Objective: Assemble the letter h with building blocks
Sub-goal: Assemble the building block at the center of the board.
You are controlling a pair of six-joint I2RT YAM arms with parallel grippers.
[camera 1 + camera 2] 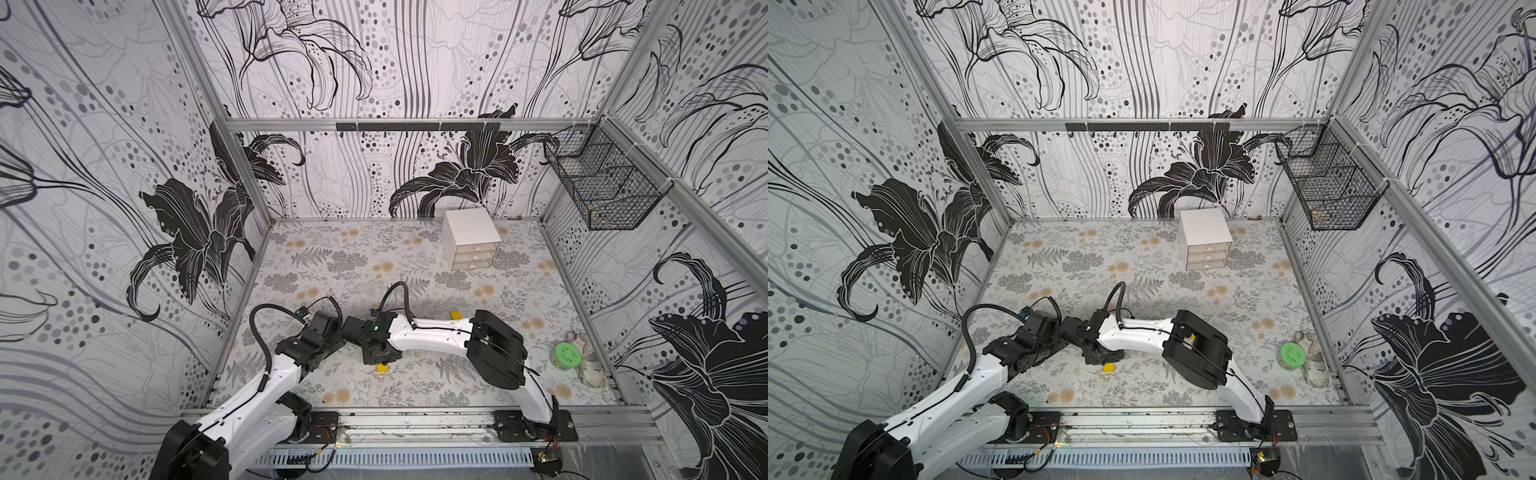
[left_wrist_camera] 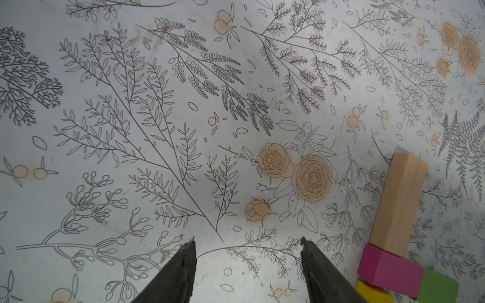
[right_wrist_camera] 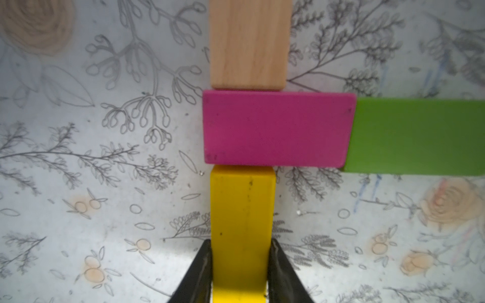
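Our right gripper's (image 3: 240, 241) fingers (image 3: 199, 272) pinch a yellow block (image 3: 242, 215) by its two long sides, near one end. The block lies flat on the table (image 1: 374, 257), and its free end touches one long side of the pink block (image 3: 278, 128). A wooden block (image 3: 249, 44) butts against the pink block's opposite long side, in line with the yellow one. The green block (image 3: 417, 136) touches the pink block's short end, set slightly off line, and runs out of the wrist picture. Together these four make a part-built h near the front middle of the table.

Our left gripper (image 2: 248, 241) hangs just beside that cluster. Its fingers (image 2: 181, 275) are spread wide, and we see only bare flowered mat between them.

In both top views the right arm (image 1: 432, 332) lies across the cluster and hides all of it but the near end of the pinched block. We cannot see the pink, green or wooden pieces from above. The other yellow block (image 1: 457, 315) lies apart from the rest, just behind the arm's white forearm and partly covered by it. The two wrists come close together over the work.

Well back on the table stands a white drawer box (image 1: 469, 237). Near the right edge a round green tub (image 1: 566, 356) sits just beside a crumpled rag (image 1: 590, 370). A wire basket (image 1: 602, 183) hangs on the right wall.
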